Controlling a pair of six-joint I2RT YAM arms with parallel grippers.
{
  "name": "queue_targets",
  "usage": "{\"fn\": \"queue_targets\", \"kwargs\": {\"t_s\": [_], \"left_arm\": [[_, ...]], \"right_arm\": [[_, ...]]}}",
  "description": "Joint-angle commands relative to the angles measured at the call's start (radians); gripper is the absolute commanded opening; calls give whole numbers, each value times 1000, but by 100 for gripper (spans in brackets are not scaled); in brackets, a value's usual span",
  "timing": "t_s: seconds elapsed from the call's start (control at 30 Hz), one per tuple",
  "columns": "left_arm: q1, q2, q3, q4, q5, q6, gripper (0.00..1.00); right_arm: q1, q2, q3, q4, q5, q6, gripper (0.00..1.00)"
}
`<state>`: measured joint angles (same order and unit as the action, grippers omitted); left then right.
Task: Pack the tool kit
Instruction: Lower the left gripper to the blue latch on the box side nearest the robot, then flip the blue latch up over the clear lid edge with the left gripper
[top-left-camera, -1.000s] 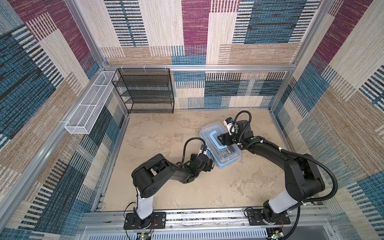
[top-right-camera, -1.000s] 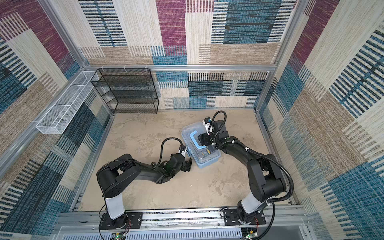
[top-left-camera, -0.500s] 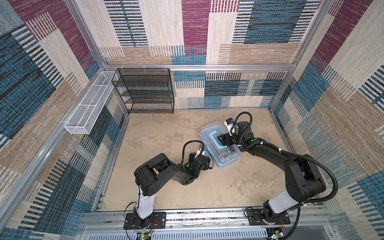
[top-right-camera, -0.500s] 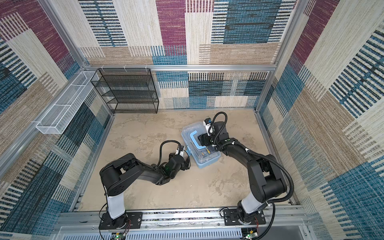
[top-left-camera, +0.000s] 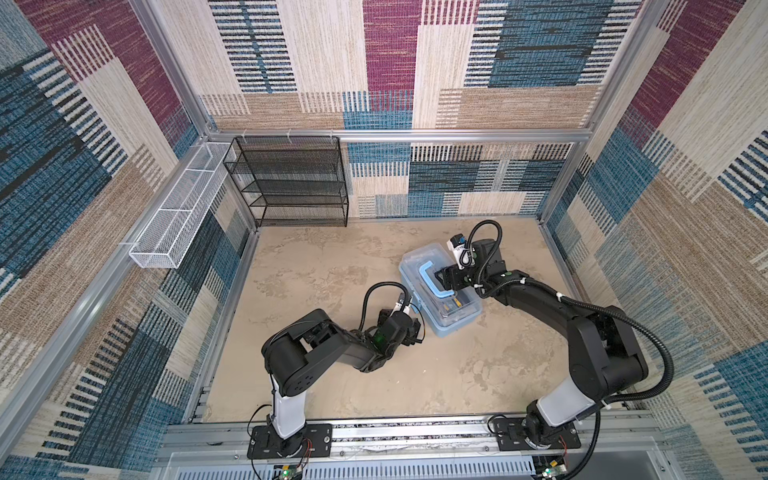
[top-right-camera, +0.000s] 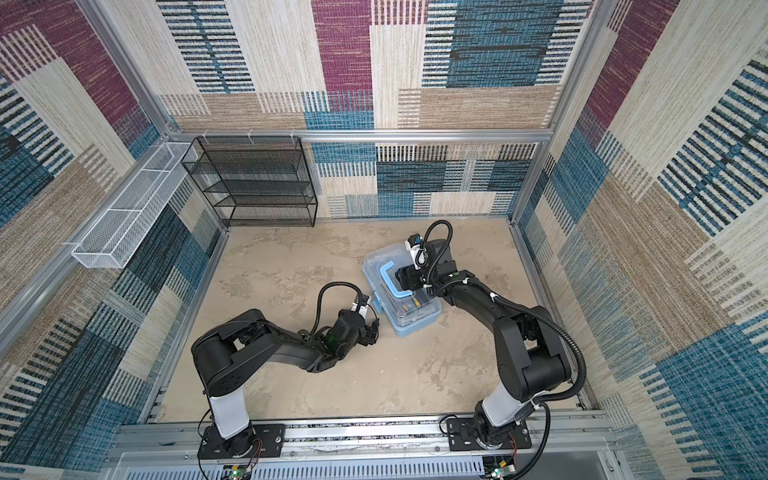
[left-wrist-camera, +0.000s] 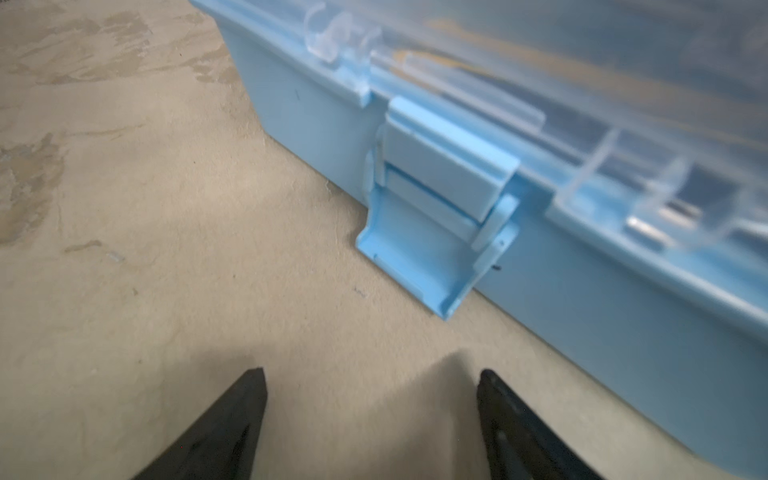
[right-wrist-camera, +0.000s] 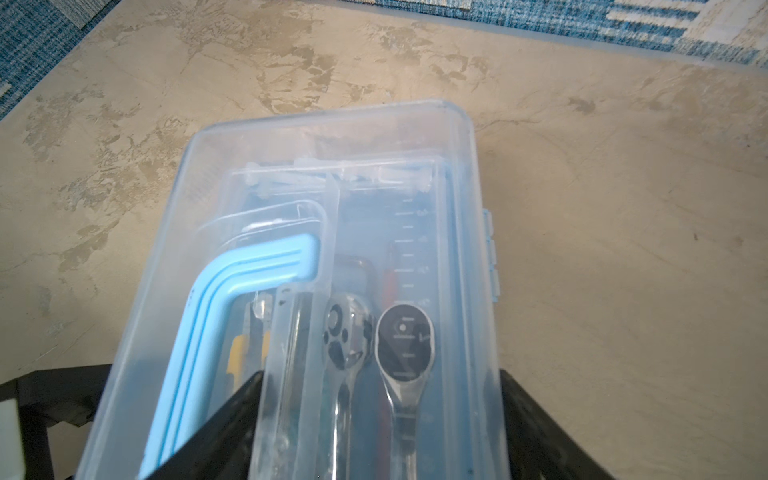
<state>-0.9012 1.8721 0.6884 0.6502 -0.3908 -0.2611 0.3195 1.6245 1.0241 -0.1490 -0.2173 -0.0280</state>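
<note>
Left arm has eased back a touch from the toolbox (top-left-camera: 455, 318) and its jaws have narrowed slightly; the right arm has barely changed. Left gripper (left-wrist-camera: 372, 372): fingers spread, nothing between them, low over the tabletop (top-left-camera: 332, 374), aimed at the blue latch (left-wrist-camera: 440, 195) but apart from it. Right gripper (right-wrist-camera: 381, 374): spread wide over the clear lid (right-wrist-camera: 332, 137), beside the blue handle (right-wrist-camera: 232, 299); cannot tell if it touches the lid.

Toolbox sits right of centre on the tabletop, in the half toward the far edge, skewed to the edges. Lid is down. Latch flap looks swung out, so probably not snapped.

Seen through the lid: ratchets (right-wrist-camera: 405, 340) side by side in a clear tray (right-wrist-camera: 284, 332), and a yellow-trimmed tool (right-wrist-camera: 237, 353) under the handle. The rest is blurred.

Handling guess: rigid thin plastic, smooth and slippery, fairly heavy with metal inside, contents may shift if tipped. Lift by the handle. The latch flap likely wants a push toward the box wall with the lid pressed down.
</note>
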Motion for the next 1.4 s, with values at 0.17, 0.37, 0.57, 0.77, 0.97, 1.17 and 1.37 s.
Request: {"fn": "queue_targets", "kwargs": {"t_s": [0.17,0.37,0.57,0.77,0.97,1.17,1.37], "left_arm": [[0,44,65,-26,91,-34,84],[0,74,113,-22,2,-28,84],[-1,132,151,47,-99,0,84],[-1,91,100,143,-190,23,83],[0,74,94,165,-210,46,82],[0,50,72,167,-210,54,82],[1,39,64,136,-221,71,82]], "right_arm": [[0,37,-2,-183,66,-9,82],[1,38,-13,-164,56,-13,82],[0,43,-16,-164,56,-22,82],[1,41,-32,-160,53,-21,81],[1,42,-32,-160,58,-20,81],[1,41,-35,-162,66,-19,81],[0,37,-32,-163,74,-19,81]]}}
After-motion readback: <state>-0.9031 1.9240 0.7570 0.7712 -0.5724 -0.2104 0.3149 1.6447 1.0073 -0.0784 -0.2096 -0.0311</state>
